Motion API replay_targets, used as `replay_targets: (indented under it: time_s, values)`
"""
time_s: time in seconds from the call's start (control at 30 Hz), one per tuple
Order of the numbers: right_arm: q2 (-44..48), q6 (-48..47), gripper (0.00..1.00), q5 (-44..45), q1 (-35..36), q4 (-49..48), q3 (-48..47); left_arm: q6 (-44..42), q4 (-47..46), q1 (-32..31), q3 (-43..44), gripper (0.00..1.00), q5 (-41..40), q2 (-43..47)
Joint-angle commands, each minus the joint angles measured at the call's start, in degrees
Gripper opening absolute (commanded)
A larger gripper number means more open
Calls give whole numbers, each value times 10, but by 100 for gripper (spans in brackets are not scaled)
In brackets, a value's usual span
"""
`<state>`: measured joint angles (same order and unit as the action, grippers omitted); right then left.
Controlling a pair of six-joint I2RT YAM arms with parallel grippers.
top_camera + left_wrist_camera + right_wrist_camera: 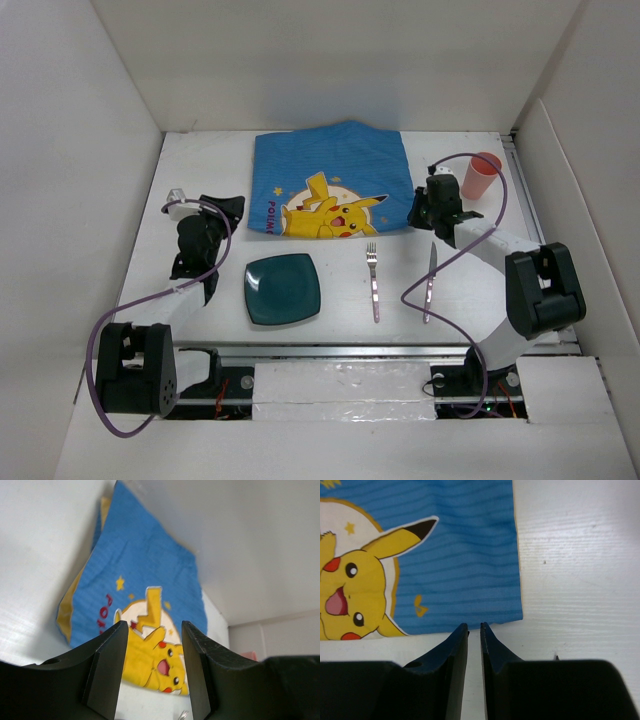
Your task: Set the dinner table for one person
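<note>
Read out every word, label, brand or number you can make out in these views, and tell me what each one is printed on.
"POK": red lettering on the blue cartoon-printed cloth, beside the yellow character. The letters after that are too small to read for sure.
No text can be read on the teal plate, the fork, the knife or the pink cup.
</note>
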<state>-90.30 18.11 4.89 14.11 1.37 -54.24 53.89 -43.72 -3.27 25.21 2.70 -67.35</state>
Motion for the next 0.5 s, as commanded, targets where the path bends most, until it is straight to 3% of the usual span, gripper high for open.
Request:
replay_targets:
  time_s: [0.0,0.2,0.47]
  values:
    - [-33,63,26,2,0,-50,7,-11,63,-29,13,43,0,15]
    - [-47,127,31,22,7,-51,10,-73,155,-168,80,43,-63,97]
    - [-37,149,29,33,0,0,3,-126,292,-184,159,46,-8,221]
